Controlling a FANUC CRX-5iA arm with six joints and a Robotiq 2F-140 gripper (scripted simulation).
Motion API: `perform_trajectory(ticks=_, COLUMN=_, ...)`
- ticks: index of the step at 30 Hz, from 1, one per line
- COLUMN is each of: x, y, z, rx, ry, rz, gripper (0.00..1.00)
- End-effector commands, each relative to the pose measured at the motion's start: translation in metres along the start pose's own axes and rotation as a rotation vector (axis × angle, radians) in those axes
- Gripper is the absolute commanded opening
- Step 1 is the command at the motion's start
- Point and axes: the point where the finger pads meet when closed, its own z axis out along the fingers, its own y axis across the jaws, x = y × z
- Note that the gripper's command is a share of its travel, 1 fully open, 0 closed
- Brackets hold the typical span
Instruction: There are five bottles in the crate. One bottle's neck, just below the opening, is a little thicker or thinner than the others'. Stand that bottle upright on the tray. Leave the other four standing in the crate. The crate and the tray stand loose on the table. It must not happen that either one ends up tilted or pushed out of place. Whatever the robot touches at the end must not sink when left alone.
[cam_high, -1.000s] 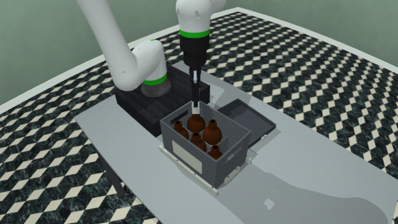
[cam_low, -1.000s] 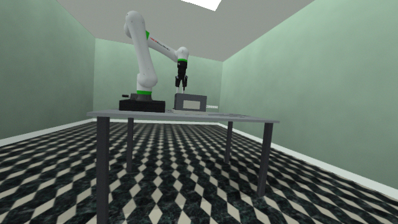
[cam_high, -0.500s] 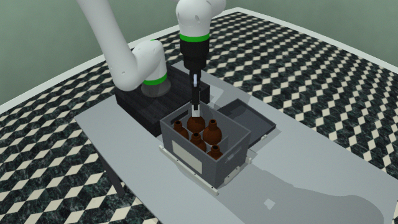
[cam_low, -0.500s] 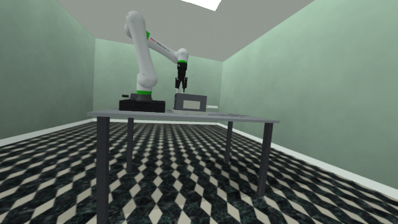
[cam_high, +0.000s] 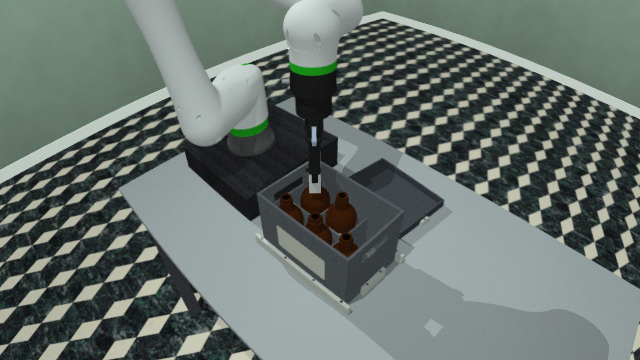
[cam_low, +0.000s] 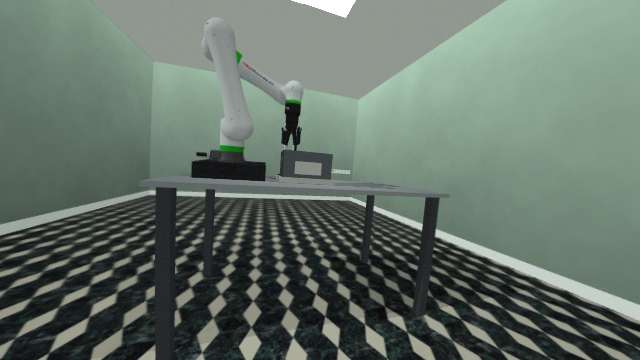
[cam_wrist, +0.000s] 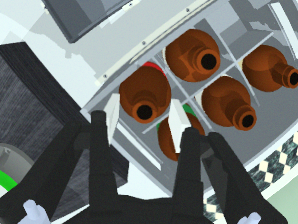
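Observation:
Five brown bottles stand in the grey crate (cam_high: 300, 250) (cam_low: 306, 165). My gripper (cam_high: 315, 187) (cam_low: 291, 146) (cam_wrist: 144, 108) reaches down into the crate and is partly open. Its fingers stand at either side of the neck of the back middle bottle (cam_high: 315, 201) (cam_wrist: 143, 99), with a gap showing in the wrist view. The other bottles are the back left one (cam_high: 287, 205) (cam_wrist: 169, 145), the back right one (cam_high: 341, 212) (cam_wrist: 193, 59), the middle one (cam_high: 317, 226) (cam_wrist: 229, 103) and the front one (cam_high: 346, 244) (cam_wrist: 269, 70). The dark tray (cam_high: 395, 190) lies beside the crate.
The black robot base (cam_high: 235, 170) (cam_low: 227, 170) stands just behind the crate. The crate rests on pale rails (cam_high: 300, 275). The grey table (cam_high: 500, 280) (cam_low: 300, 185) stretches to the right of the crate and the tray.

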Motion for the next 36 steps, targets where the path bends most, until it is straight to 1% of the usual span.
perform_trajectory(ticks=1, x=0.0004, y=0.0004, z=0.0001, rx=-0.001, ry=0.001, rz=0.000, gripper=0.44)
perform_trajectory(ticks=12, x=0.0004, y=0.0004, z=0.0061, rx=-0.001, ry=0.001, rz=0.000, gripper=0.44)
perform_trajectory(ticks=36, x=0.0004, y=0.0004, z=0.0066, rx=-0.001, ry=0.001, rz=0.000, gripper=0.44)
